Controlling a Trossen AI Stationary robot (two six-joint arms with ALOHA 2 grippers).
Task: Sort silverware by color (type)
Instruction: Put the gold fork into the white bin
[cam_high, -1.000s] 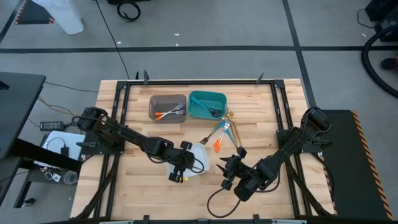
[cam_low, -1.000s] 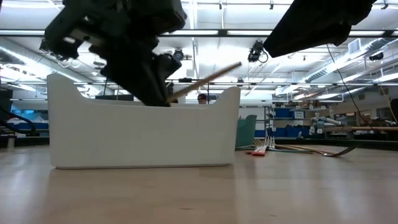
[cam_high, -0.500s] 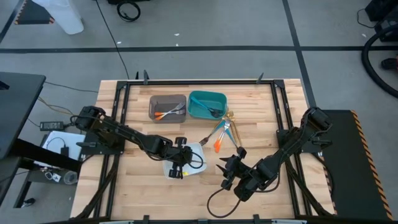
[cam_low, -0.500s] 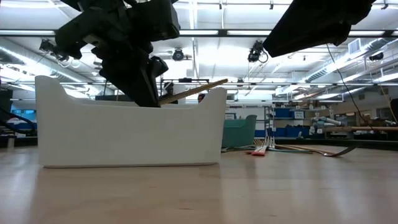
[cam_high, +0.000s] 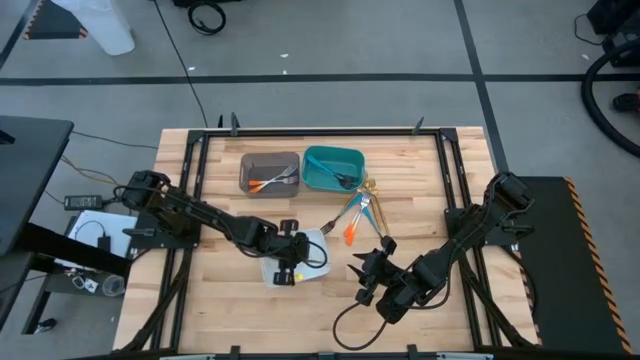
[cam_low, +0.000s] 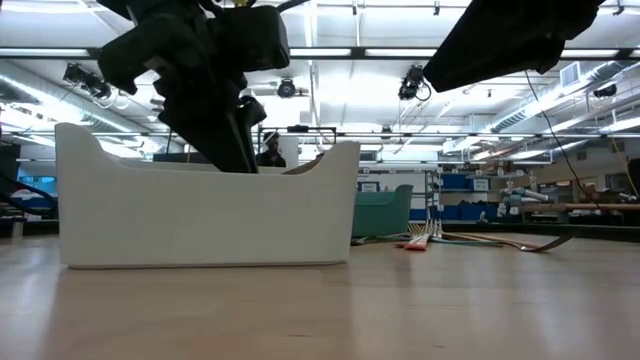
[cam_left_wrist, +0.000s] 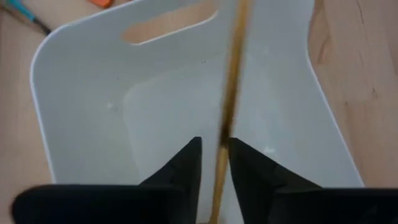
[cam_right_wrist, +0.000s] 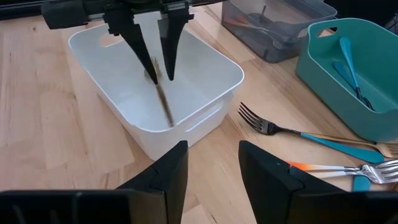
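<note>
1. While our left claw (cam_right_wrist: 155, 59) hangs in the white tray (cam_right_wrist: 205, 109), fingers parting around the gold utensil (cam_left_wrist: 229, 112), it may tip against a finger.
2. Our right claw (cam_right_wrist: 211, 168) waits open nearby; a snagged finger could shove the tray along the bench (cam_high: 230, 300).

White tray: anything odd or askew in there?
Nothing damaged or spilled. The gold-handled utensil is mid-release between the left pincer fingers, blurred, inside the white tray. Remaining silverware lies in a loose crossed pile beside the teal bin, unsorted.
</note>
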